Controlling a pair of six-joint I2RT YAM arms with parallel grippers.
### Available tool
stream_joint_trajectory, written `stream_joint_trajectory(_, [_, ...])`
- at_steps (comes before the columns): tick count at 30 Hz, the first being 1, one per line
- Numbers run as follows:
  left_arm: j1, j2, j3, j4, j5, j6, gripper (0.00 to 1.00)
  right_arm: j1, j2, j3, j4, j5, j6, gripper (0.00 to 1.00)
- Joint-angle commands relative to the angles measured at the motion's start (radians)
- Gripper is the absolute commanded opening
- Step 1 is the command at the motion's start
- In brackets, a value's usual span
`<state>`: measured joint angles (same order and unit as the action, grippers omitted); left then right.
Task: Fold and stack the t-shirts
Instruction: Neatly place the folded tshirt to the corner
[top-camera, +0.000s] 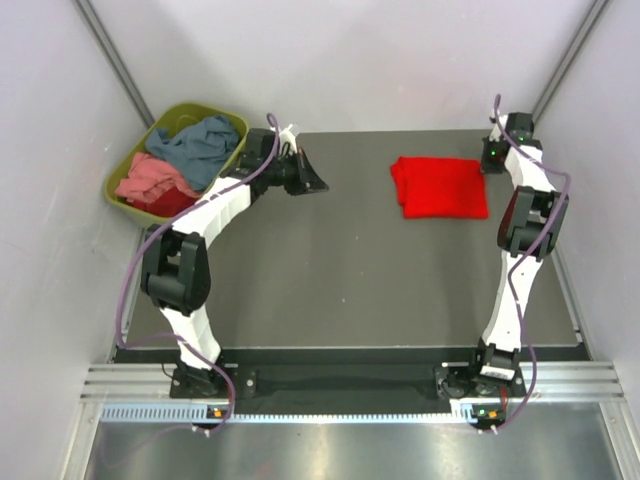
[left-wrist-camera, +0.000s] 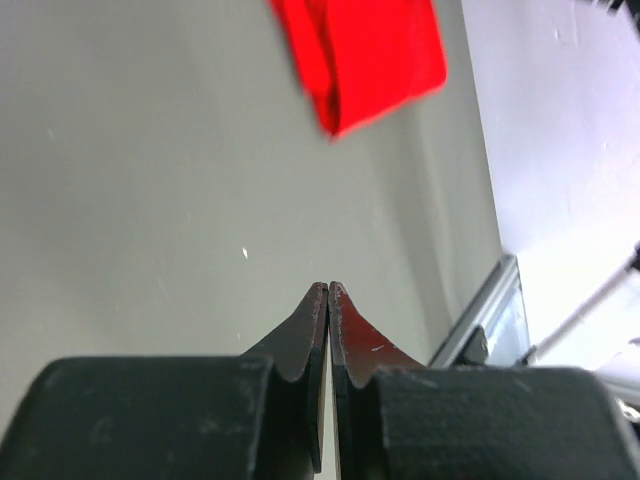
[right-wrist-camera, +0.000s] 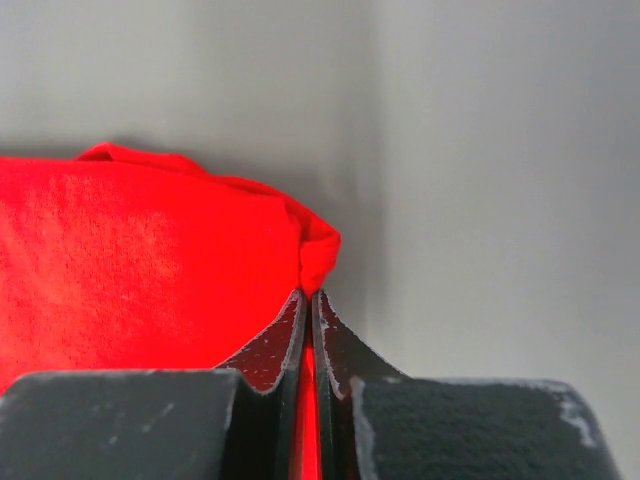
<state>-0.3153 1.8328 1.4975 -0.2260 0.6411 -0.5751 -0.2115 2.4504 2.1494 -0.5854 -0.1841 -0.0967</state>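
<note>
A bright red t-shirt (top-camera: 440, 187) lies folded into a rectangle on the dark table at the back right. My right gripper (top-camera: 489, 157) stands at its far right corner. In the right wrist view the jaws (right-wrist-camera: 309, 293) are shut and the bunched corner of the red t-shirt (right-wrist-camera: 130, 260) meets the tips, with red showing in the slit between them. My left gripper (top-camera: 320, 186) hovers over the table's back left, shut with nothing in it (left-wrist-camera: 329, 287); the red t-shirt (left-wrist-camera: 365, 50) is off to its right.
An olive-green tub (top-camera: 232, 119) stands off the table's back left corner and holds a blue-grey shirt (top-camera: 200, 145), a salmon pink one (top-camera: 150, 175) and a darker red one (top-camera: 172, 204). White walls close in on both sides.
</note>
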Motion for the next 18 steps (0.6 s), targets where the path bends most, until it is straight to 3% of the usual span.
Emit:
stream_joint_trajectory(1, [-0.007,-0.052,-0.031,0.037,0.075,-0.023,0.06,-0.040,0.041,0.130,0.077,0.089,-0.040,0.00])
stream_joint_trajectory(6, [-0.015,-0.070,0.007,-0.085,0.043,0.063,0.06,-0.058,0.111,0.237,0.127,0.110,-0.101,0.00])
stream_joint_trajectory(9, [-0.015,-0.092,0.004,-0.085,0.045,0.063,0.06,-0.071,0.168,0.314,0.150,0.136,-0.094,0.00])
stream_joint_trajectory(18, [-0.016,-0.132,-0.013,-0.070,0.028,0.069,0.06,-0.075,0.194,0.340,0.292,0.179,-0.113,0.00])
